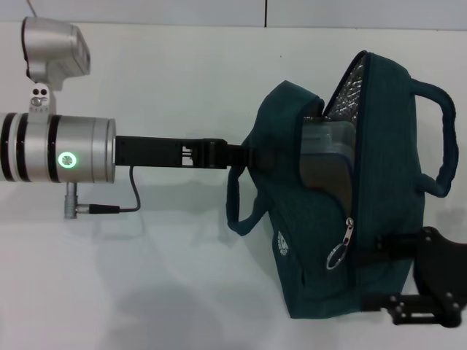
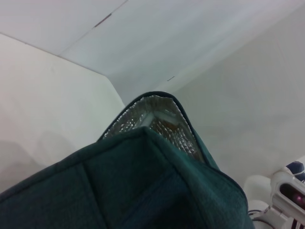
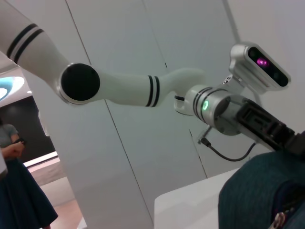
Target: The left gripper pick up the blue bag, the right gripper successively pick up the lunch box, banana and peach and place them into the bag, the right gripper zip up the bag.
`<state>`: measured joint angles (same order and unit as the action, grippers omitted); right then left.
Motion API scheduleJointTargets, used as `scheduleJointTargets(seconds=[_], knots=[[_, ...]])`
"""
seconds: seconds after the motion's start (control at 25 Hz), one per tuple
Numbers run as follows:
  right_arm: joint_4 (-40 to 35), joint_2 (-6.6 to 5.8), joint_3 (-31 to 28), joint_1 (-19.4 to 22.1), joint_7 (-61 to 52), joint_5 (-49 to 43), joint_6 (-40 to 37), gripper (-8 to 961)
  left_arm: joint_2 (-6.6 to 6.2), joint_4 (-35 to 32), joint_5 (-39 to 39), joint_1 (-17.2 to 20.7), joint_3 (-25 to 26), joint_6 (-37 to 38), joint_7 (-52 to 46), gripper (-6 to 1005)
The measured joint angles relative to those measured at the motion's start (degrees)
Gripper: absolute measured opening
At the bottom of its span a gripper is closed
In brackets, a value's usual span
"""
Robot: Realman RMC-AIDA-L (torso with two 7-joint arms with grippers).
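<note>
Your left gripper (image 1: 244, 154) reaches in level from its silver, green-ringed wrist and meets the blue bag (image 1: 343, 211) at the bag's near rim, beside one loop handle; its fingers are buried in the fabric there, clamped on the blue bag's edge and holding it up. Your right gripper (image 1: 430, 288) sits low at the bag's far bottom corner, black against the teal cloth, and its fingers are part open.

The bag stands on a white table (image 1: 146, 270), its zipper undone along the top and part-way down the side, the metal ring pull (image 1: 337, 255) hanging at the foot of the opening. Silver foil lining (image 1: 349, 84) shows under the raised flap, and the lunch box (image 1: 328, 146) rests inside, its clear wall and blue rim visible through the gap. A small white round logo (image 1: 282, 244) marks the bag's side below the handle.

Around the bag the tabletop is plain and white, running to a pale wall (image 1: 219, 11) behind. From the left wrist view you see teal fabric, foil, white panels above and, in the lower right corner, part of the other arm. From the right wrist view the left arm's white links (image 3: 119, 88) stretch across white wall panels, and beyond the table's corner a person in a dark skirt (image 3: 16, 191) stands in a doorway, well apart from the bag.
</note>
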<state>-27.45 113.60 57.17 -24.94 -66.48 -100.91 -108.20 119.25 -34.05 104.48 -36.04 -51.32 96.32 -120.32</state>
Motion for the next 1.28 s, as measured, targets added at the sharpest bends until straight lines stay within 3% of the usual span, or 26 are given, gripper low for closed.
scheduleJointTargets(seconds=[0.4,0.84,1.08,1.28], knots=[[0.4,2.11,0.3,-1.4,-0.3,0.6,6.3,556,0.02,0.0,0.0,0.4,-0.2,0.3,0.0,60],[2.6,1.82,-0.1,-1.1,-0.3,2.8,7.8,555,-0.23,0.0,0.0,1.2,0.0,0.5,0.0,60],[3.0,1.88,-0.1,-1.2,-0.2,3.0,8.8,456,-0.25,-0.3,0.0,1.3,0.0,0.5,0.1,60],[3.1,1.90,-0.1,-1.2,0.0,3.1,9.3,453,-0.25,-0.3,0.0,1.3,0.0,0.4,0.1,60]])
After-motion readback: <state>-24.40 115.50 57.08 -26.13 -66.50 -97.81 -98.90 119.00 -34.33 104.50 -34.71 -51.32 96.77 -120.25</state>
